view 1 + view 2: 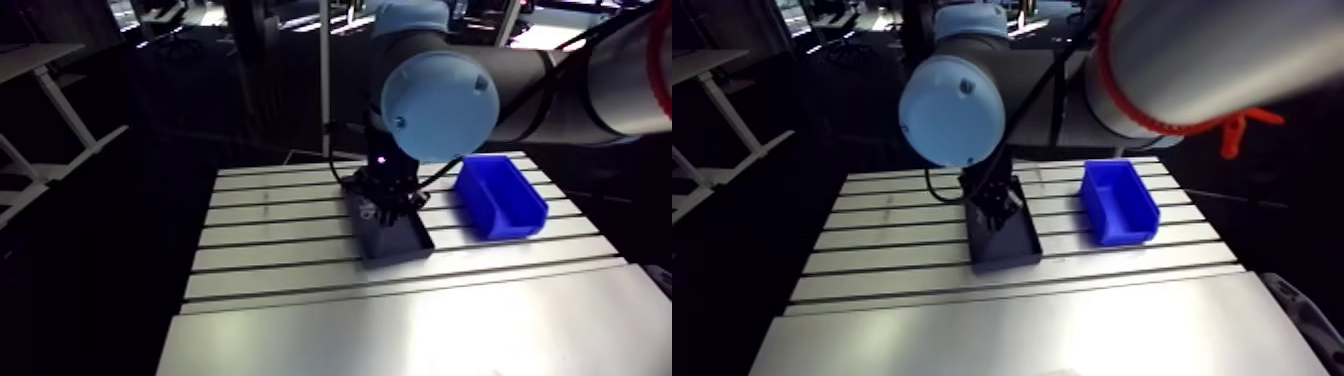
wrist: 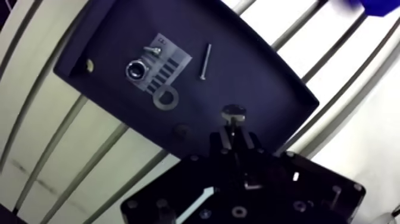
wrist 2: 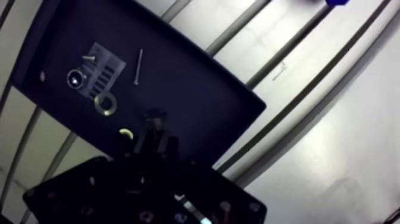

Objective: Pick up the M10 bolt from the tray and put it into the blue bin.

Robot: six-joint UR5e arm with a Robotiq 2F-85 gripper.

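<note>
The dark tray (image 2: 256, 77) lies on the slotted table, under my gripper (image 2: 233, 128). In the wrist view the two fingers stand close together, shut on a dark bolt (image 2: 233, 113) whose round head sticks out past the fingertips, above the tray's floor. The arm view shows the gripper (image 1: 385, 212) low over the tray (image 1: 395, 245). The blue bin (image 1: 500, 195) stands on the table to the right of the tray, open side up; only a corner of the bin (image 2: 381, 5) shows in the wrist view, far ahead of the gripper.
In the tray lie a grey card (image 2: 162, 59) with a shiny nut (image 2: 136, 70), a small screw (image 2: 153, 50), a flat washer (image 2: 165, 98) and a thin long screw (image 2: 205, 61). Another ring (image 3: 125, 134) sits near the fingers. A smooth metal plate (image 1: 420, 330) covers the table's front.
</note>
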